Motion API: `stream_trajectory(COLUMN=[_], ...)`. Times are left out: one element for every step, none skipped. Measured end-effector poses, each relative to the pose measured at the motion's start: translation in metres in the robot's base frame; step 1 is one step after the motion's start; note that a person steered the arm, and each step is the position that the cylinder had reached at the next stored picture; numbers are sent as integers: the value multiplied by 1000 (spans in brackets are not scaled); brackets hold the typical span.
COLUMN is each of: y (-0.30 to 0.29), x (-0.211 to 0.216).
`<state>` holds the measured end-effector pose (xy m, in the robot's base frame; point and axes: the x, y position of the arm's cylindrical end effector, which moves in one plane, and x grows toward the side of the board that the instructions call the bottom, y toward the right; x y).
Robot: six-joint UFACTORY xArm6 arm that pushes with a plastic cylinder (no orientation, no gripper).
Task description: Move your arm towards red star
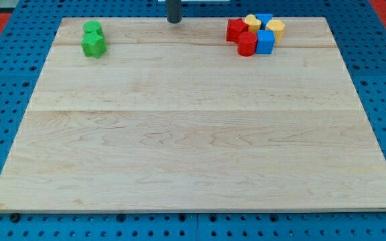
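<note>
My tip [173, 21] is a dark rod at the view's top centre, touching down at the board's far edge. The red star [236, 29] lies to its right, at the left end of a tight cluster in the top right. A red cylinder-like block [247, 45] sits just below and right of the star. The tip is well apart from the star, with bare wood between them.
The cluster also holds a yellow block [252, 23], a blue block [265, 19], another yellow block [275, 29] and a blue cube [265, 42]. Two green blocks [92, 28] [94, 45] sit together at the top left. The wooden board [193, 134] lies on a blue pegboard.
</note>
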<state>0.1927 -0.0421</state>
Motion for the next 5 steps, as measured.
stream_trajectory(y=[5,28,28,35,67], x=[-1,1,1,0,0])
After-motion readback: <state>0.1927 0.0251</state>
